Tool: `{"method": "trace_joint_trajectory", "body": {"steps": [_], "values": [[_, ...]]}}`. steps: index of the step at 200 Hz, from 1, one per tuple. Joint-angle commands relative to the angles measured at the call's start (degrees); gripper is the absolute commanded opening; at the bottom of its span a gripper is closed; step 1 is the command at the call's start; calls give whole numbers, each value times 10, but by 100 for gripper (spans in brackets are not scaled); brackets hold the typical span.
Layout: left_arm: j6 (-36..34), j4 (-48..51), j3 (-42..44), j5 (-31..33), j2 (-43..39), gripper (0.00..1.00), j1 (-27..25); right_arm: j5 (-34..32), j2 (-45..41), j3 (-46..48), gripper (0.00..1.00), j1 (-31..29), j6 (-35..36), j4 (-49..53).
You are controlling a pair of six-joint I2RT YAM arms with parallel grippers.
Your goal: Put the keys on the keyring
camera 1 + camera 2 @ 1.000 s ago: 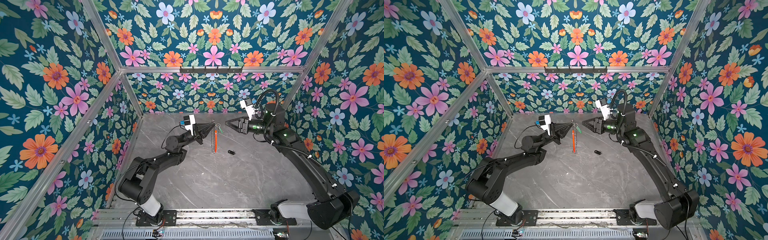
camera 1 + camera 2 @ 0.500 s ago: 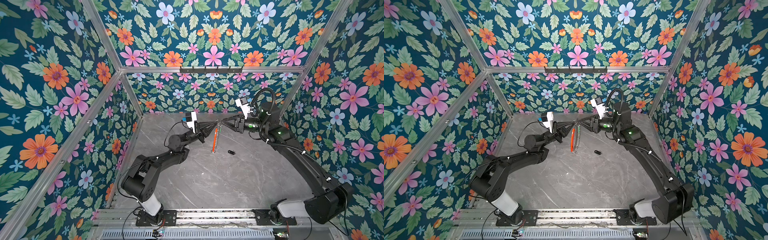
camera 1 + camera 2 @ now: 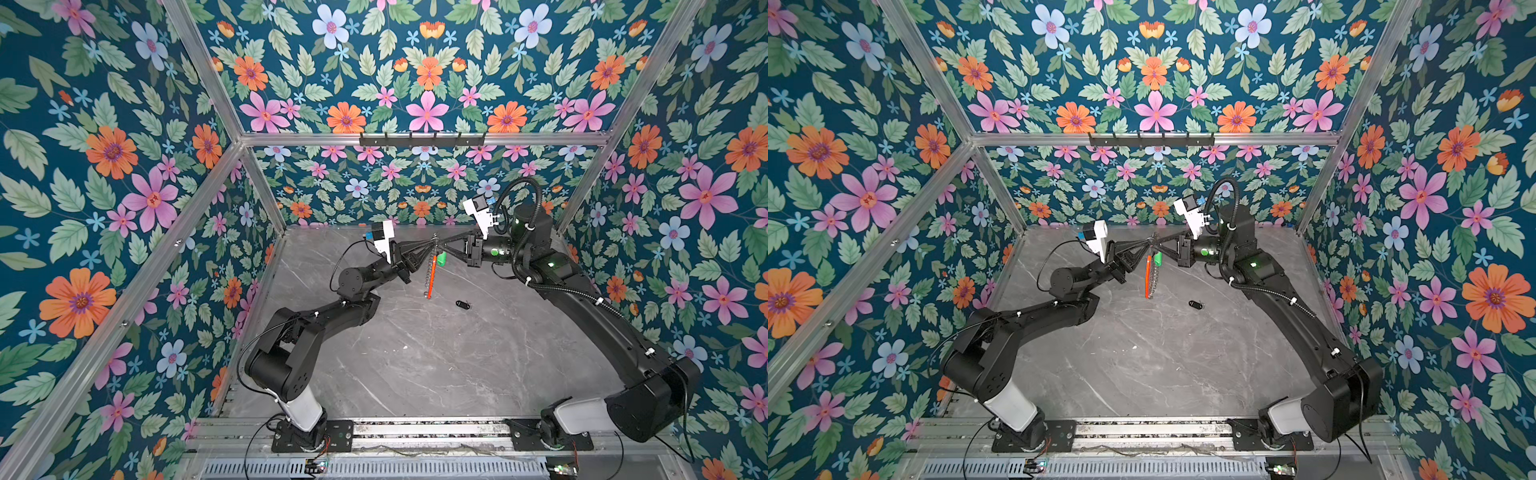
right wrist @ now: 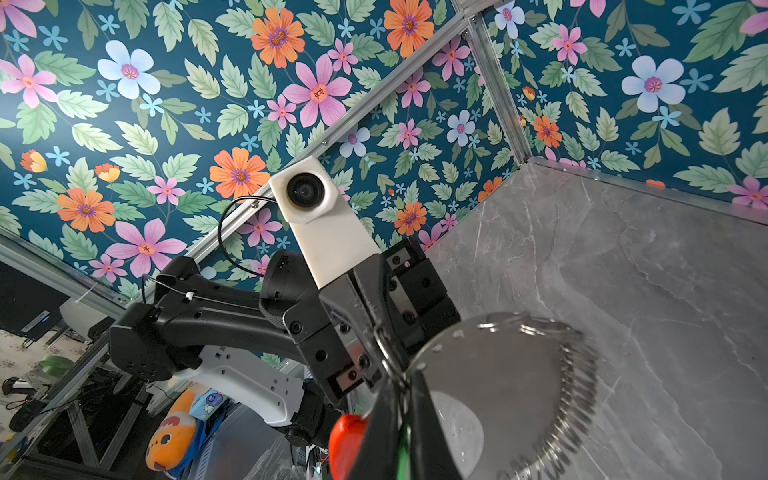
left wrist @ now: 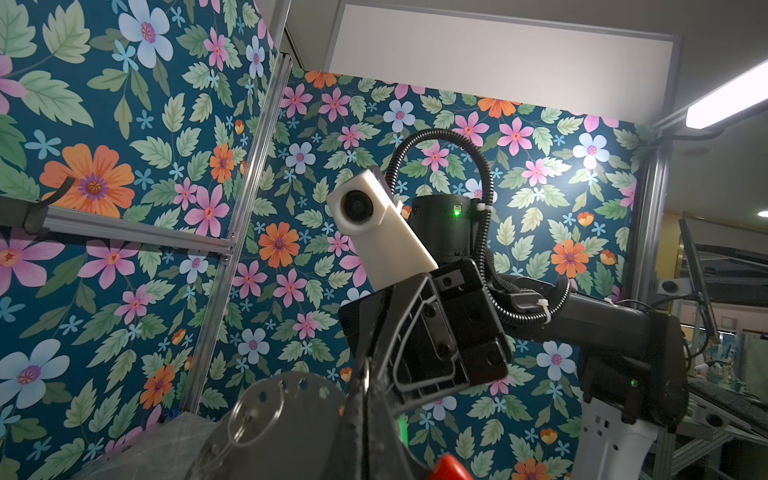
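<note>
Threading of green-tag key (image 3: 441,259): left end effector (image 3: 428,244) clamps the keyring (image 3: 432,274) upright above the table (image 3: 415,357) — right end effector (image 3: 441,243), closed, at its top, key dangling beneath. Next needs fine split-ring alignment.

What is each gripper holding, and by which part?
The left gripper holds the keyring by its top edge. The right gripper is shut there too; what it pinches cannot be told.

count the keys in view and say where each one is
2. The green-tagged key hangs just under the right gripper, beside the raised keyring; the black-fob key lies on the table. The keyring might hide more.
</note>
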State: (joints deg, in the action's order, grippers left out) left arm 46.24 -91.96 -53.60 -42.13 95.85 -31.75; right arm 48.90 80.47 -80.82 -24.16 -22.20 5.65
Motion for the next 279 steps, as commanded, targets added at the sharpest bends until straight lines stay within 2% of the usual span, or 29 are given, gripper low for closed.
{"method": "trace_joint_trajectory", "body": {"steps": [1,69,85,104,145,161,171,183,204,218,235,279], "values": [[3,-41,-6,3,2,0,-1,14,-2,1,4,-3,0,-29],[5,-41,-5,-2,10,0,0,1,-5,2,0,-5,9,-31],[-6,-40,-1,-9,9,13,1,-17,-9,-2,0,-5,33,-5],[-34,-35,11,-22,1,23,5,-39,-10,-13,0,-6,75,44],[-112,66,33,-61,-39,27,34,-80,-9,-29,0,-8,161,132],[-182,153,27,-104,-63,28,43,-99,-7,-44,0,-15,201,174],[-264,231,14,-153,-79,28,44,-114,-2,-55,0,-22,229,205],[-390,375,-8,-198,-99,28,44,-130,5,-70,0,-31,256,238],[-639,702,-85,-203,-121,29,44,-136,13,-85,0,-41,277,269],[-735,843,-140,-203,-114,29,44,-136,12,-84,0,-45,283,275],[-778,921,-187,-210,-102,30,45,-134,12,-83,0,-50,286,278],[-781,928,-208,-240,-91,30,49,-135,11,-85,0,-57,292,290]]}}
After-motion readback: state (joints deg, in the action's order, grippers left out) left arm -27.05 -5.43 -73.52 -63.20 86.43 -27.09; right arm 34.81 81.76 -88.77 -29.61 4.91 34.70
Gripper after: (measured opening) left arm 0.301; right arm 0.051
